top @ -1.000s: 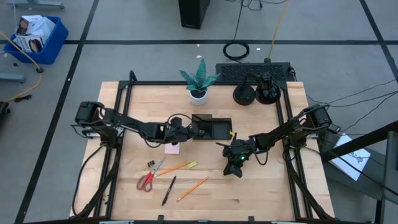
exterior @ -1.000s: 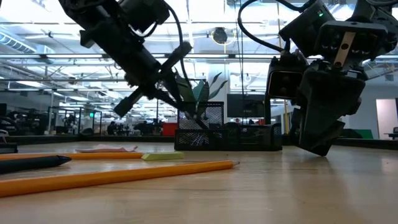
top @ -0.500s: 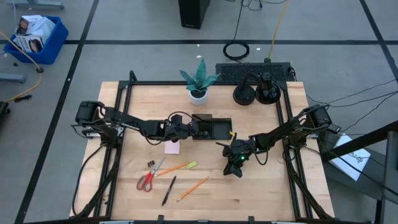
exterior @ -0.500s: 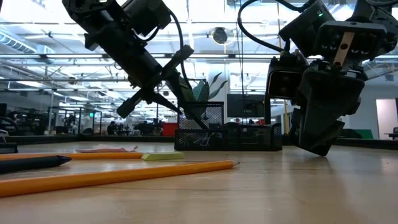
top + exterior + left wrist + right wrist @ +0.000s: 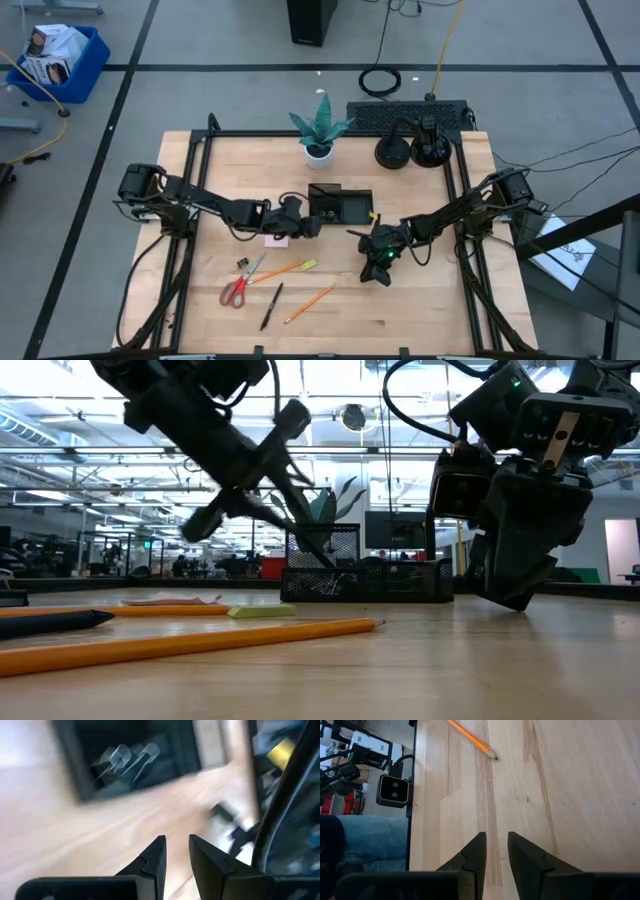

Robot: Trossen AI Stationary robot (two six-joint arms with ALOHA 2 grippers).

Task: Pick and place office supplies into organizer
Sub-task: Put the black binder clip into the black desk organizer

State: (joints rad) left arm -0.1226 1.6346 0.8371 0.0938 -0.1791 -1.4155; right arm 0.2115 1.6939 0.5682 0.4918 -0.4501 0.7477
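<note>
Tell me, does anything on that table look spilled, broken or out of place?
Nothing stands out. The scissors, pencils and a pen lie loose on the wood, waiting beside the organizer; the plant stands upright.

Bright overhead light; left wrist view heavily motion-blurred.

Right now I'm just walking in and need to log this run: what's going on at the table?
Two arms are sorting office supplies into the organizer. The left gripper sits beside it, jaws slightly apart and empty; binder clips lie inside one compartment. The right gripper waits low over bare wood, empty. Scissors, two pencils, a pen, eraser and sticky pad remain on the table.
</note>
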